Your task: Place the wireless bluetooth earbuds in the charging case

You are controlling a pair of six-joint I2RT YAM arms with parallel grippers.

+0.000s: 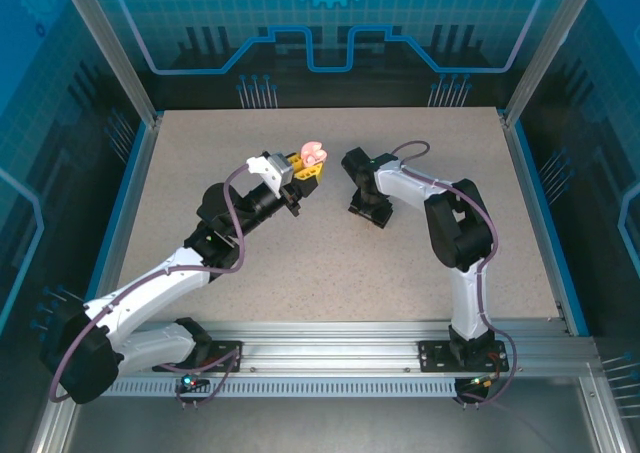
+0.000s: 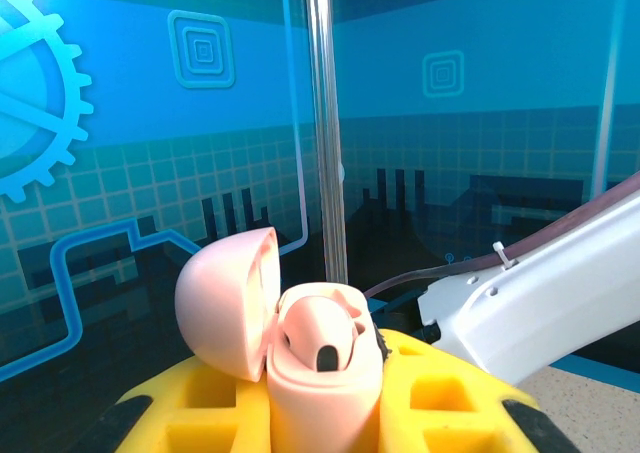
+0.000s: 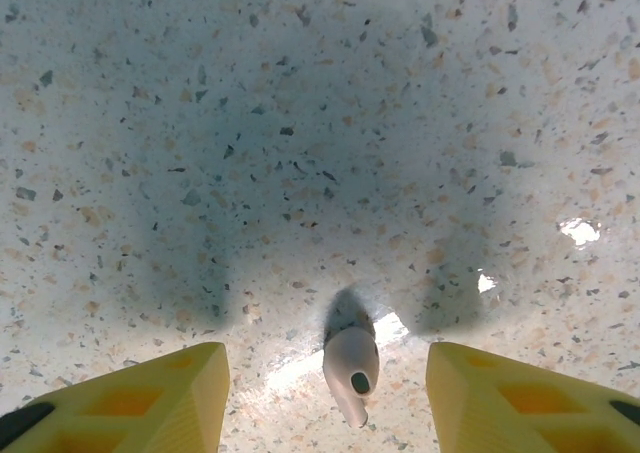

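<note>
A pale pink charging case (image 2: 322,393) stands upright between the yellow fingers (image 2: 450,393) of my left gripper (image 2: 320,418), which is shut on it. Its lid (image 2: 228,303) hangs open to the left, and one pale pink earbud (image 2: 325,338) sits in the base. From above, the case (image 1: 313,154) is held over the middle back of the table. A second pale pink earbud (image 3: 350,365) lies on the speckled table. My right gripper (image 3: 325,378) hangs low over it, open, with a yellow finger (image 3: 150,398) on each side and neither one touching the bud.
My right arm's white link (image 2: 540,303) passes close by the case on the right. From above, my right gripper (image 1: 368,213) points down at the table (image 1: 300,273) just right of my left gripper (image 1: 305,168). Glass walls and metal posts (image 1: 105,43) ring the table.
</note>
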